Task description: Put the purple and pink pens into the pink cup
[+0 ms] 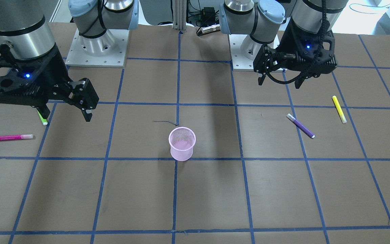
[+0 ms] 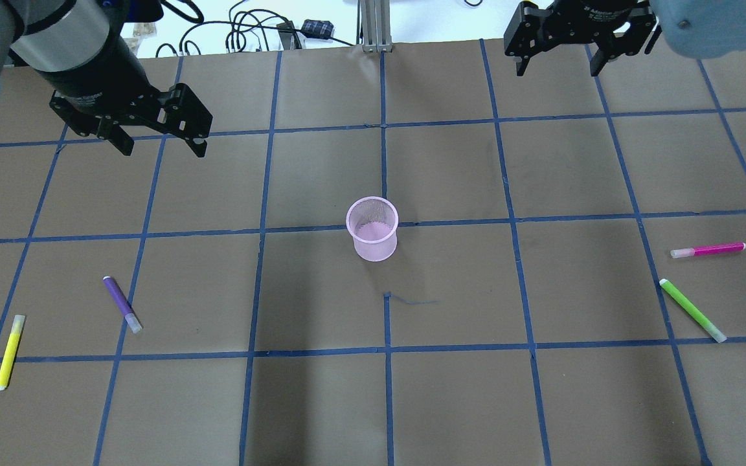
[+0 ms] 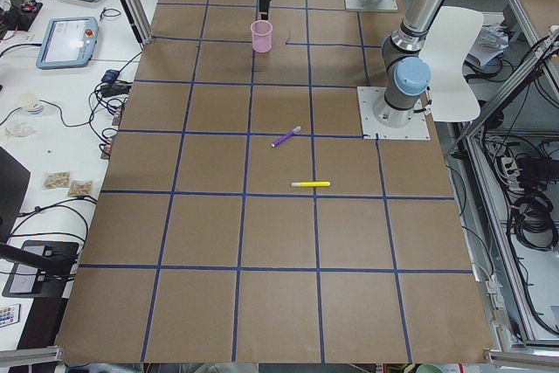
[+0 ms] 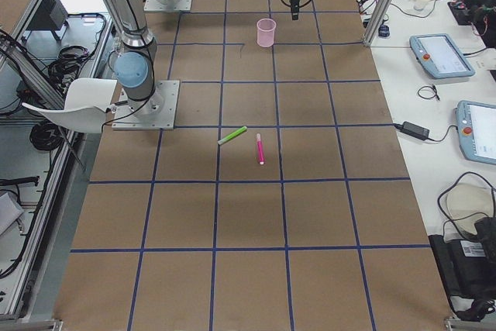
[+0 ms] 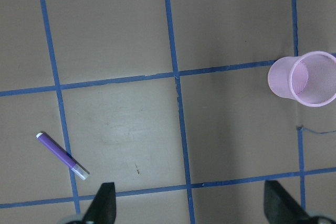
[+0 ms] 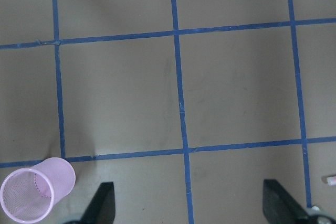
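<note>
The pink mesh cup [image 2: 373,228] stands upright mid-table, also in the front view [image 1: 181,144] and both wrist views [image 5: 303,80] [image 6: 37,188]. The purple pen [image 2: 122,304] lies flat on the table's left side, seen also in the front view [image 1: 300,126] and the left wrist view [image 5: 62,156]. The pink pen [image 2: 708,250] lies flat on the right side [image 1: 12,137]. My left gripper [image 2: 160,144] hangs open and empty above the table, away from the purple pen. My right gripper [image 2: 557,65] hangs open and empty, far from the pink pen.
A yellow pen [image 2: 9,351] lies left of the purple pen. A green pen [image 2: 692,310] lies close to the pink pen. The brown table [image 2: 451,401] bears a blue tape grid. Both arm bases stand at the robot's edge of the table.
</note>
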